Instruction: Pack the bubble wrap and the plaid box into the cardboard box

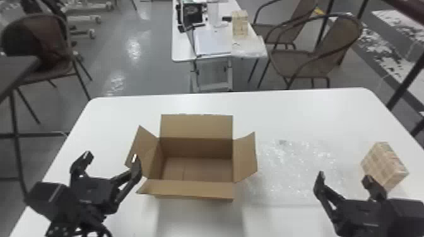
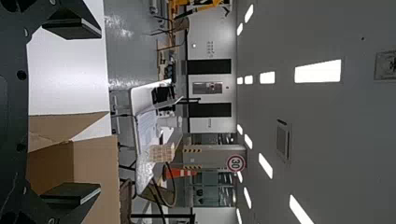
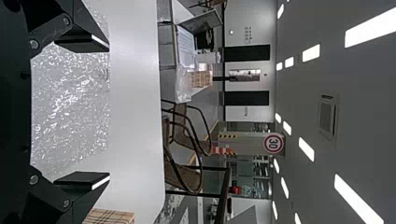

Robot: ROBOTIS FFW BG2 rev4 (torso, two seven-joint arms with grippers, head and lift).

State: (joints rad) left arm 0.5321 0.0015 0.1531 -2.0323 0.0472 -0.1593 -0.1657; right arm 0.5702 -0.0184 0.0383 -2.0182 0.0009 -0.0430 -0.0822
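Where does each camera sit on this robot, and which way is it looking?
Head view: on the head, looking forward and down at the white table, left tool and right tool showing.
Left wrist view: on that wrist, facing across the table toward the far wall, past its own fingers.
Right wrist view: on that wrist, also facing the far wall past its fingers.
Shared: head and left wrist views, the cardboard box; head and right wrist views, the bubble wrap and plaid box.
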